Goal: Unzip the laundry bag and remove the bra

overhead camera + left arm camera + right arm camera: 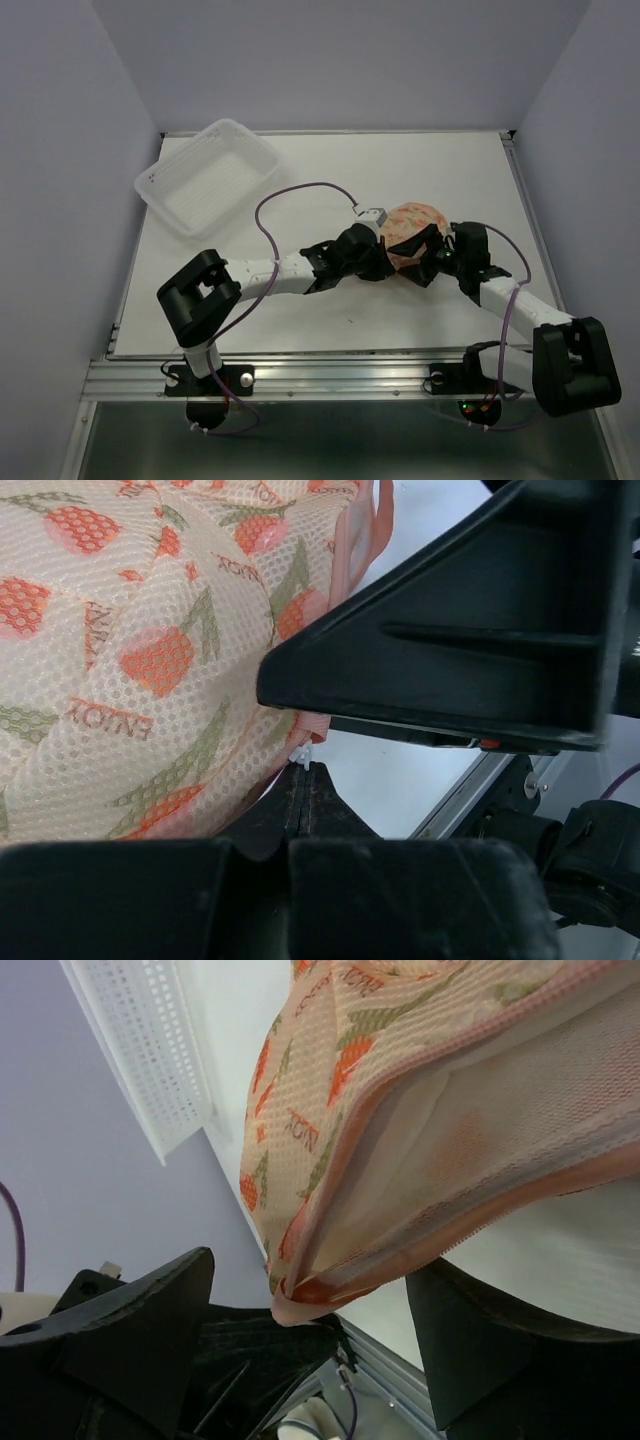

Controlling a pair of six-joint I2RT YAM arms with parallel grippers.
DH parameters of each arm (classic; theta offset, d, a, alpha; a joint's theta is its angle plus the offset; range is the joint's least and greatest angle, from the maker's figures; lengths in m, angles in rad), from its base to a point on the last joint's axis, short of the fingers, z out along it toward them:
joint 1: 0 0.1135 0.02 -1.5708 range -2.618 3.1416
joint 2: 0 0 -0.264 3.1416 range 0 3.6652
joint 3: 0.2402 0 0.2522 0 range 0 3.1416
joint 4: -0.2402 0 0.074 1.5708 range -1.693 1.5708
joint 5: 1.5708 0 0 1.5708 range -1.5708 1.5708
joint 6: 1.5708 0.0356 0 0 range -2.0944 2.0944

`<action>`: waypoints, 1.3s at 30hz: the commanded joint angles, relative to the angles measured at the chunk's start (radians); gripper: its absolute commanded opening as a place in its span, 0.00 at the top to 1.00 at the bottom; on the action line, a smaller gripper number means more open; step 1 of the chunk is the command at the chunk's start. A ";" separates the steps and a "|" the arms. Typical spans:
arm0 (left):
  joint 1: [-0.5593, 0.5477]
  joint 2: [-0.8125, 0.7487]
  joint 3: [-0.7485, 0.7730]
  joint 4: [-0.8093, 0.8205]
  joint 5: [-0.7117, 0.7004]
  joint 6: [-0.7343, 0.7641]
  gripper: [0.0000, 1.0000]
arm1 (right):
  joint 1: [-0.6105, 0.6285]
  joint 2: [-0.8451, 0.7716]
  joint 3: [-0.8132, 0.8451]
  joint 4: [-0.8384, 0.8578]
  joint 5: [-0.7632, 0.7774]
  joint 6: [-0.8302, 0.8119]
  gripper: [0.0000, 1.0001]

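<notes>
Both arms met at the near end of the laundry bag (pixel 415 222), and I judged that was deliberate. One side could anchor the fabric while the other worked the zip, since a soft pouch would only slide on the table (pixel 420 160) if pulled from one point.

On the left wrist camera the left end effector (pixel 303 780) had its fingers pressed together, nipped on the bag's pink zip edging (pixel 310 725) at the lower rim. A small pale piece sat right at the tips. It may have been the zip pull, but I could not tell for certain.

The right end effector (pixel 310 1278) was spread wide. The bag's end corner poked between its two fingers, and neither finger clearly touched it.

Just beyond that corner the edging stood parted and showed pale mesh lining (pixel 500 1130), so I took the zip as at least partly open. The bra was nowhere in view; I assumed it lay inside.

The bag itself lay right of the table's middle. The white basket (pixel 210 180) stood well apart at the far left corner.
</notes>
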 commanded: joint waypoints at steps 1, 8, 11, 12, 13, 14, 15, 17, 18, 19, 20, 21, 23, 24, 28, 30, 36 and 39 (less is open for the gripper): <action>-0.006 -0.017 0.041 0.031 -0.009 -0.003 1.00 | 0.014 0.024 -0.014 0.094 0.037 0.032 0.39; -0.006 -0.031 0.012 0.003 -0.042 0.019 1.00 | 0.014 0.032 -0.007 0.093 0.036 0.010 0.99; -0.003 -0.057 -0.039 -0.004 -0.080 0.028 1.00 | 0.004 0.041 0.010 0.073 0.016 -0.013 0.99; 0.000 -0.077 -0.075 -0.004 -0.092 0.028 1.00 | -0.005 0.044 0.022 0.067 0.007 -0.022 0.99; 0.010 -0.089 -0.097 -0.004 -0.095 0.028 1.00 | -0.018 0.047 0.027 0.048 -0.005 -0.031 0.99; 0.016 -0.103 -0.118 -0.003 -0.100 0.025 1.00 | -0.047 0.050 0.036 0.039 -0.030 -0.049 0.99; 0.023 -0.132 -0.161 -0.001 -0.108 0.023 1.00 | -0.064 0.052 0.039 0.033 -0.041 -0.059 0.99; 0.045 -0.164 -0.206 -0.001 -0.117 0.023 1.00 | -0.097 0.058 0.049 0.002 -0.083 -0.095 0.99; 0.053 -0.181 -0.248 -0.001 -0.120 0.023 1.00 | -0.113 0.063 0.056 -0.008 -0.100 -0.111 0.99; 0.062 -0.216 -0.272 0.000 -0.129 0.023 1.00 | -0.140 0.072 0.071 -0.018 -0.120 -0.125 0.99; 0.082 -0.232 -0.289 -0.001 -0.131 0.023 1.00 | -0.150 0.082 0.079 -0.030 -0.162 -0.152 0.99; 0.092 -0.262 -0.325 -0.001 -0.131 0.023 1.00 | -0.150 0.095 0.090 -0.032 -0.185 -0.166 0.99; 0.112 -0.290 -0.356 -0.010 -0.140 0.028 1.00 | -0.162 0.145 0.134 -0.045 -0.234 -0.214 0.99; 0.131 -0.319 -0.385 -0.016 -0.143 0.029 1.00 | -0.162 0.162 0.151 -0.051 -0.266 -0.229 0.99; 0.168 -0.399 -0.459 -0.032 -0.164 0.017 1.00 | -0.162 0.231 0.231 -0.070 -0.305 -0.286 0.99; 0.177 -0.427 -0.487 -0.030 -0.168 0.002 1.00 | -0.162 0.268 0.280 -0.081 -0.295 -0.316 0.99; 0.172 -0.441 -0.470 0.005 -0.126 -0.018 1.00 | -0.162 0.293 0.345 -0.151 -0.243 -0.359 0.13; 0.157 -0.387 -0.394 0.017 -0.109 -0.017 1.00 | -0.162 0.252 0.320 -0.160 -0.216 -0.352 0.00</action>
